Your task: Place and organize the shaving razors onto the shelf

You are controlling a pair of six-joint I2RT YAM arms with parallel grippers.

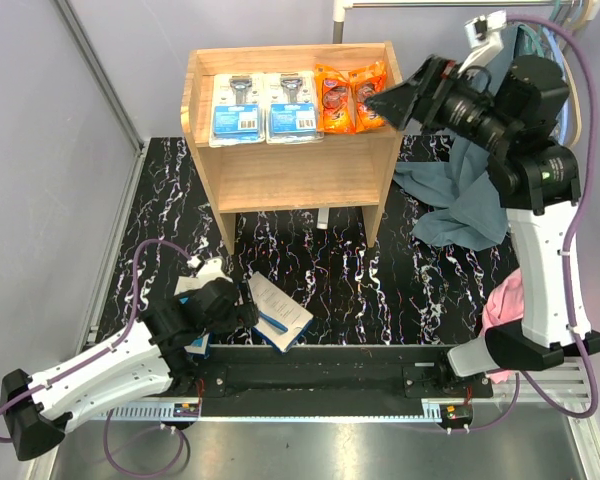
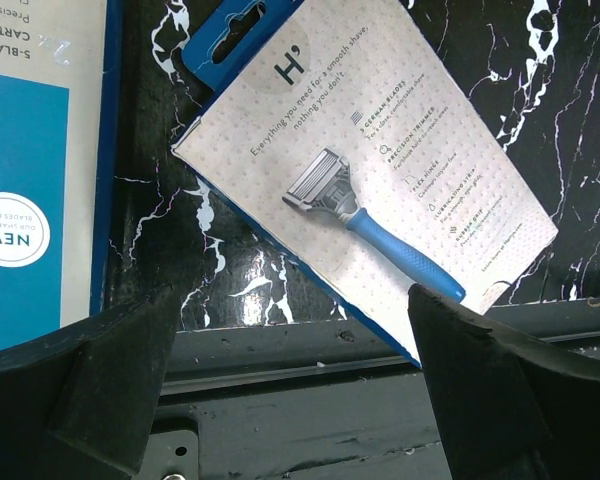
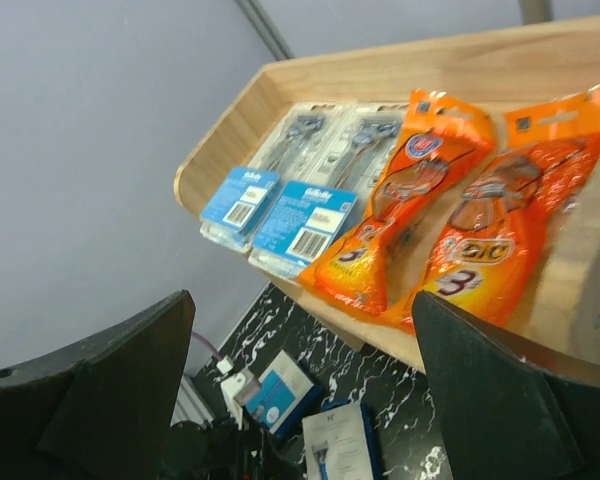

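Black marble-look table point(image 1: 420, 290) veined in white, plain grey walls point(image 1: 40, 100) all round. At the far side, a pale wooden two-tier shelf point(image 1: 290, 175) with raised back and side rims. Off to its right, a crumpled blue-grey cloth point(image 1: 460, 205); lower down, a pink cloth point(image 1: 500, 305) by the right arm's base.

Up on the top tier, four packs lying flat in a row. From the left: first blister pack point(image 1: 237, 110), second blister pack point(image 1: 293, 107), first orange packet point(image 1: 332, 98), second orange packet point(image 1: 368, 92), edges touching or very nearly. Blue cards with barcodes on the blisters, brand print blurred, possibly Gillette. On the orange pair, "BIC" and a big "3", clear enough.

Down near the table's front edge, a white-and-blue razor box point(image 2: 370, 170), lying flat at an angle. "H'" at the top, then "Everything you need for a smooth shave, nothing you don't.", and a blue-handled razor pictured. Just to its left, apart from it, a second box point(image 2: 30, 170), print upside down, "NEW" in a white circle.

Left jaws: spread wide, low over the near edge of the table, gripping nothing. One fingertip point(image 2: 480, 390) overlapping the angled box's near corner in the wrist view, contact impossible to call.

Right jaws: gaping wide too, empty, up high at the right end of the top tier, facing the orange packets, clear of them.
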